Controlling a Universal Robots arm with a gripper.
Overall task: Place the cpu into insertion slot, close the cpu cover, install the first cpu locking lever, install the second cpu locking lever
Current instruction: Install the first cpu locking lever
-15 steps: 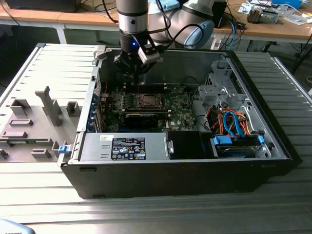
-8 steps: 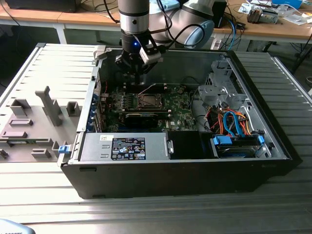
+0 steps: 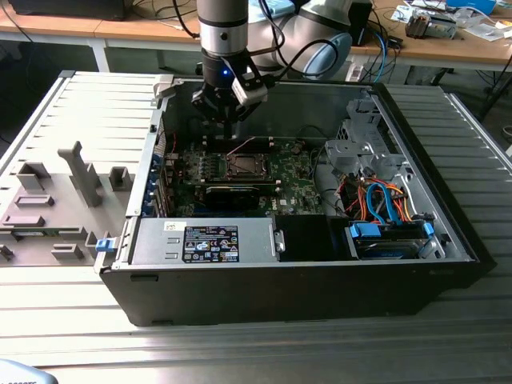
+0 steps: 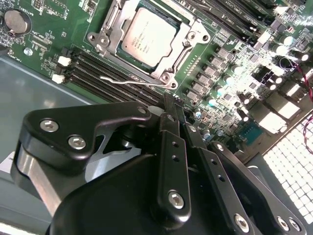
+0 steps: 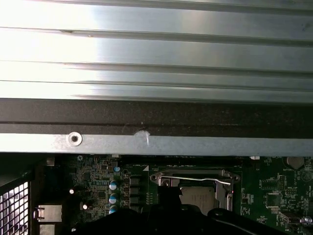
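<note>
Black pincer point(image 4: 173, 105), fingers pressed together and empty, above the silvery-grey square cpu point(image 4: 149, 36) seated under the closed silvery metal cpu cover point(image 4: 193, 36); locking-lever step apparently in hand, demanding precise hooking

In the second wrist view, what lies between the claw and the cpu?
In the second wrist view, a thin silvery wire lever and a row of black memory slots lie between the claw and the cpu.
</note>
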